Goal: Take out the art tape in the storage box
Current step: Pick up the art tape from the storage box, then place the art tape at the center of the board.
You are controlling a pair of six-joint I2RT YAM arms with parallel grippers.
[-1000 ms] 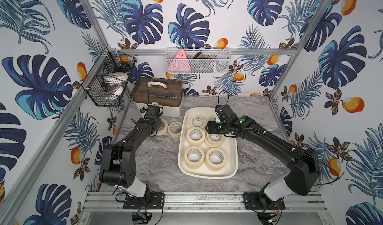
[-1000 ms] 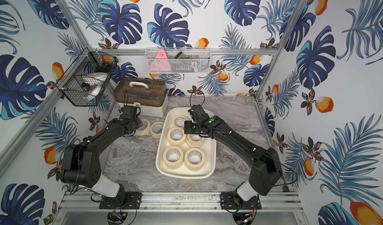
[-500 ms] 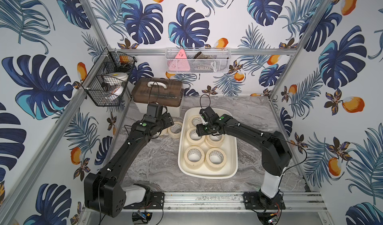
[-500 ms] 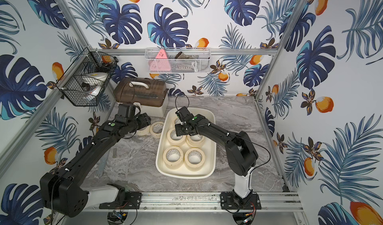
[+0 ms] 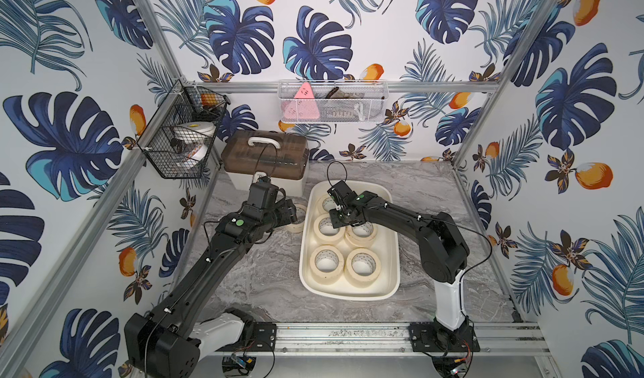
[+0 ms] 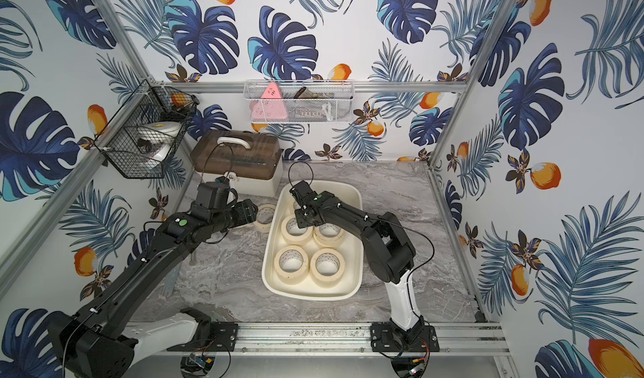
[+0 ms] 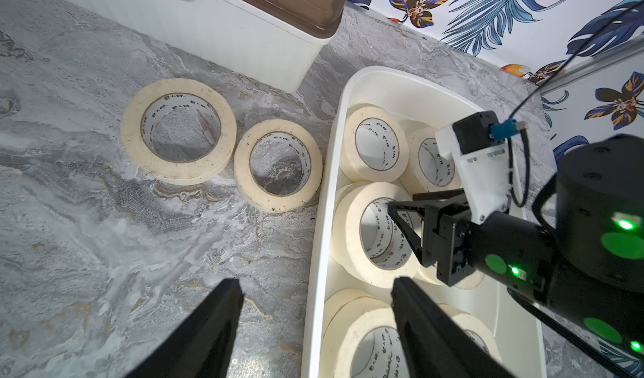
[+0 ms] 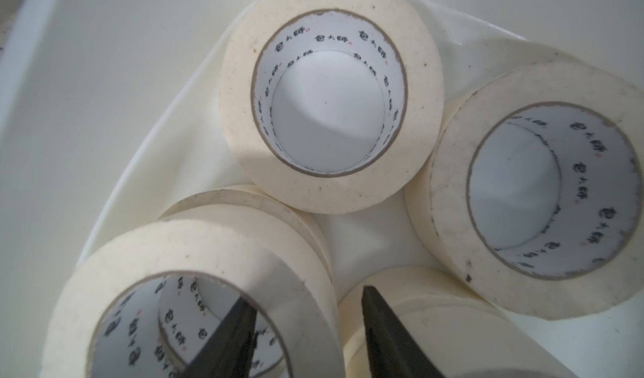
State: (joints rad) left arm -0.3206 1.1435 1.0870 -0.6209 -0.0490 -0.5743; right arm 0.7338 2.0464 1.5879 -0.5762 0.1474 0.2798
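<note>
A black wire basket (image 5: pixel 174 142) is hanging on the left wall above the marble-pattern table (image 5: pixel 265 275). Next to it, at the rear of the table, a white case (image 5: pixel 266 158) with a brown translucent lid is standing closed.

The left gripper (image 7: pixel 314 281) is hovering above the table in front of the case, close to the left wall of the storage box (image 5: pixel 348 291). Its fingers (image 7: pixel 216 324) are standing wide apart and are holding nothing. Below it, art tape (image 7: pixel 177 87) is lying flat on the table outside the box. One roll is lying near the case, and a second roll (image 7: pixel 278 126) is lying just beside the box wall. Their edges are meeting, as far as can be seen.

The storage box is sitting lengthwise at the centre of the table. The boxed rolls (image 5: pixel 326 277) are lying flat inside it in two columns, some stacked on others.

The right gripper (image 8: pixel 304 294) is reaching down into the rear half of the box, over the left column. Its fingers (image 8: pixel 237 331) are standing apart, astride the wall of an upper roll (image 8: pixel 174 247). One finger is sitting inside the white printed core. The other is sitting outside the ring, between it and the neighbouring roll. Whether the fingers are pressing on that wall cannot be determined.
</note>
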